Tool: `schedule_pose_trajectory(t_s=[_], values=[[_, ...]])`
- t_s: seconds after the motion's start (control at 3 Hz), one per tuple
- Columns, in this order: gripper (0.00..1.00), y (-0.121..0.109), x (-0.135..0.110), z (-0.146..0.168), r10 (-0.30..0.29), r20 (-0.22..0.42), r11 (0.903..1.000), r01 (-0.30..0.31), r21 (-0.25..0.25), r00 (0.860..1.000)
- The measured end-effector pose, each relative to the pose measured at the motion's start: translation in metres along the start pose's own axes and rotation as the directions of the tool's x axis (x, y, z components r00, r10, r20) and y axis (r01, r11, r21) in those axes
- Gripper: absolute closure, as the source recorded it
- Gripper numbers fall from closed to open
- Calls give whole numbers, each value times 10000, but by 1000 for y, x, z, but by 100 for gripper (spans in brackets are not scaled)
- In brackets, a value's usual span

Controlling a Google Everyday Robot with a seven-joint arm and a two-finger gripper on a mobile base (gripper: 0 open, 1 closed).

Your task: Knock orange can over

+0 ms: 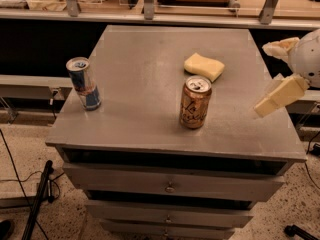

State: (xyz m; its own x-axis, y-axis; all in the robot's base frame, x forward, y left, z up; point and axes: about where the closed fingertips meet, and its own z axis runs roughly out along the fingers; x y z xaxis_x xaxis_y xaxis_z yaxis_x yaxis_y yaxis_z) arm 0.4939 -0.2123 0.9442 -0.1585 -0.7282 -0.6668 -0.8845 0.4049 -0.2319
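The orange can [195, 102] stands upright on the grey cabinet top [145, 84], right of the middle and near the front. It is copper-orange with dark script and a silver pull-tab top. My gripper [261, 78] hangs at the right edge of the view, over the cabinet's right side, to the right of the can and apart from it. Its two cream fingers [280, 97] are spread apart with nothing between them.
A slim blue-and-silver can [84, 83] stands upright near the cabinet's left edge. A yellow sponge [204, 66] lies just behind the orange can. Drawers sit below the front edge. A railing and shelf run along the back. A dark stand leg [37, 204] is on the floor at the left.
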Motion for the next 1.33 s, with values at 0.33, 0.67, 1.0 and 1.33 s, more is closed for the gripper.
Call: schedule_pose_trajectory(t_s=[0.33, 0.67, 1.0, 1.33], values=[[0, 4, -12, -2, 116, 230, 9999, -114, -82, 9997], [0, 2, 4, 11, 193, 529, 9997, -186, -137, 9984], [0, 10, 6, 27, 999, 2524, 9950, -960, -279, 9624], [0, 22, -33, 27, 1274, 3965, 9917, -1106, -649, 9092]])
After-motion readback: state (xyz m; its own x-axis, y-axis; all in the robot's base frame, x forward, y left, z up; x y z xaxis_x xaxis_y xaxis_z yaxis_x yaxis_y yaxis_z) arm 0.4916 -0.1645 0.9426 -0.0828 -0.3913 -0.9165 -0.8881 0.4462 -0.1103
